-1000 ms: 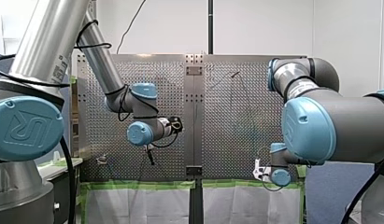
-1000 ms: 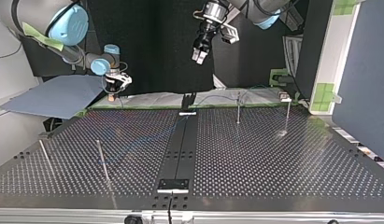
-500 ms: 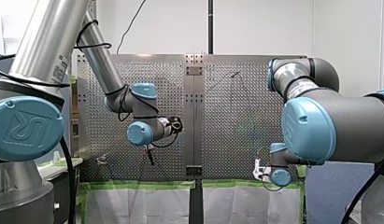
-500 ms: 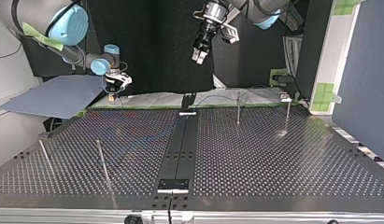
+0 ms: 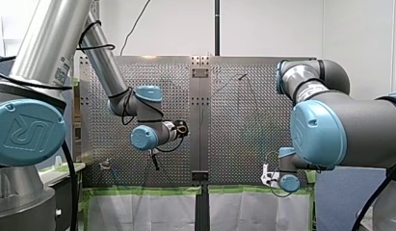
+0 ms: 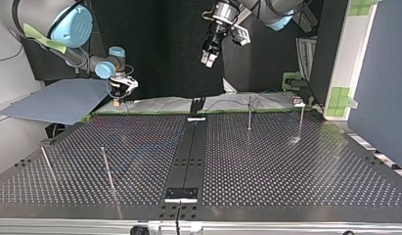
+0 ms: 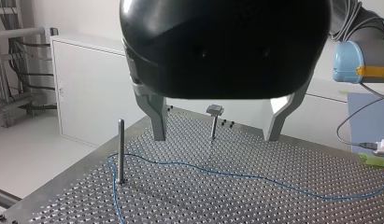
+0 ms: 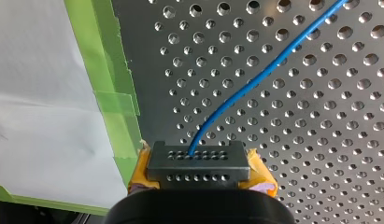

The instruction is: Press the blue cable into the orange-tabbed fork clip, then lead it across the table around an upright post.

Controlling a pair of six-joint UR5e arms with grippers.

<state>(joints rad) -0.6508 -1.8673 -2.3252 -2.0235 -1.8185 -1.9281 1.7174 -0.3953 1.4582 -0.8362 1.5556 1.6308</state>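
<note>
The blue cable [image 7: 236, 175] lies slack on the perforated table [image 6: 286, 171]. It bends around the foot of an upright post [image 7: 120, 149] and runs on toward my right arm. My left gripper [image 7: 216, 137] hangs high above the table, its metal fingers [image 7: 157, 119] wide open and empty. Ahead of it, between them, stands a grey-headed post [image 7: 213, 122]. My right gripper [image 8: 198, 170] is low at the taped table edge, its yellow pads [image 8: 139, 173] shut on the blue cable [image 8: 255, 81]. A small clip [image 6: 298, 102] sits at the top view's far right; its tab colour is too small to tell.
Thin upright posts [image 6: 106, 169] [image 6: 249, 115] stand on both halves of the table. A dark centre strip [image 6: 186, 161] divides it. Green tape [image 8: 110, 93] and a white sheet border the edge by my right gripper. A blue-grey sheet [image 6: 56, 100] lies beyond the top view's left.
</note>
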